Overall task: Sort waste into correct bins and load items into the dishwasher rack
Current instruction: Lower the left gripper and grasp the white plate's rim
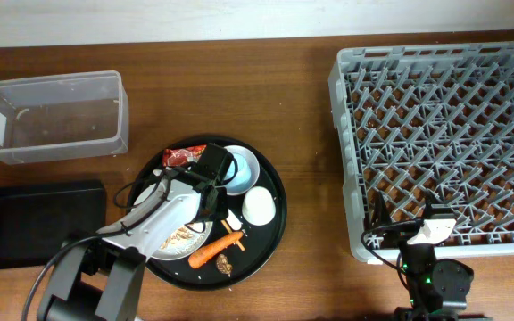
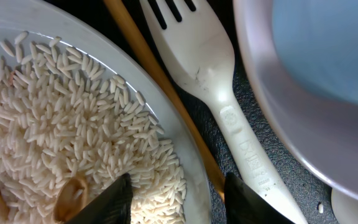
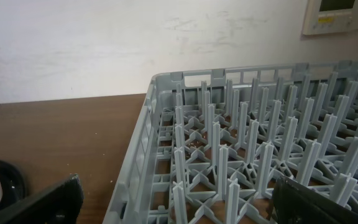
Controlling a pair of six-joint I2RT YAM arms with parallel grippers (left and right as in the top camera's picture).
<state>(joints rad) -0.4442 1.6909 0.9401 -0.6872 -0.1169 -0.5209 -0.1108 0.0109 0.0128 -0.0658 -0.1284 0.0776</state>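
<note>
The left gripper (image 2: 176,193), half-spread, is straddling the plate (image 2: 178,148) rim beside the fork (image 2: 219,93); any tilt is risking rice (image 2: 73,124) sliding off the plate.

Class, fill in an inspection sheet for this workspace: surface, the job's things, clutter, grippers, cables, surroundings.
Surface: brown wooden table, no spills seen.
Job's things: grey rack, clear tub and flat black tray with nothing in them; round black tray carries plate of rice, fork, bowl, white cup, red wrapper, carrot, brown scrap.
Clutter: tan stick between plate and fork.
Grippers: left gripper open, astride the plate's rim; right gripper open, holding nothing, at the rack's near edge.
Cables: black cables loop along the left arm.
Surroundings: pale wall, wall panel.
</note>
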